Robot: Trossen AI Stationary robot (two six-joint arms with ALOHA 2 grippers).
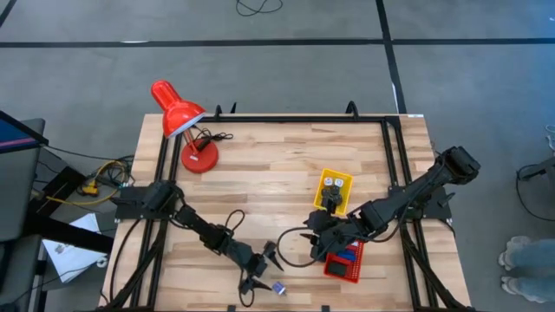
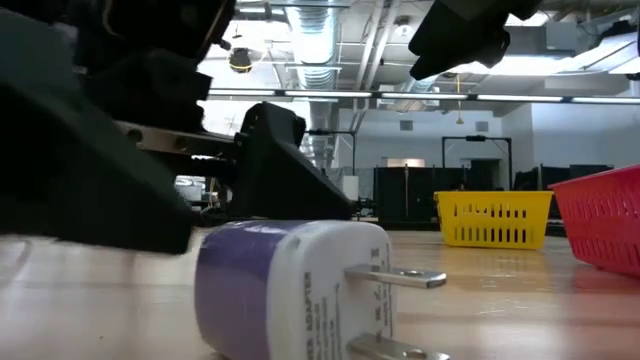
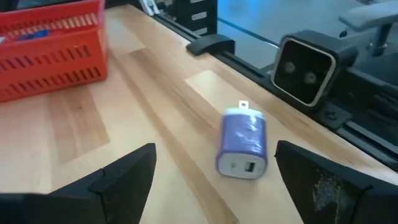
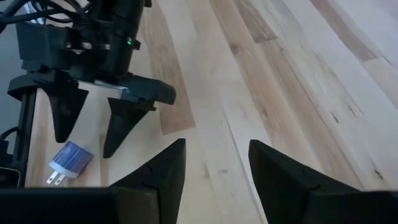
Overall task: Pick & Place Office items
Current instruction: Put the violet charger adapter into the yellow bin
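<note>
The left gripper [image 1: 260, 270] sits low in the centre of the overhead frame, near the table's front edge, with its two fingers [image 3: 124, 177] spread wide and nothing between them. A purple-and-white plug adapter [image 1: 278, 289] lies flat on the wood just ahead of the open fingers, touching neither, its metal prongs pointing away from the gripper. In the table-level frame the adapter [image 2: 295, 288] fills the lower centre.

The right gripper [image 1: 314, 243] is right of centre in the overhead frame, also open and empty, hovering above bare wood [image 4: 261, 74]. Just beside it, lower right, stands the red basket [image 1: 345, 260] with small blue pieces and a black item inside. The yellow tray [image 1: 334, 191], above it, holds two white blocks. The red lamp [image 1: 182, 121] stands at upper left.
</note>
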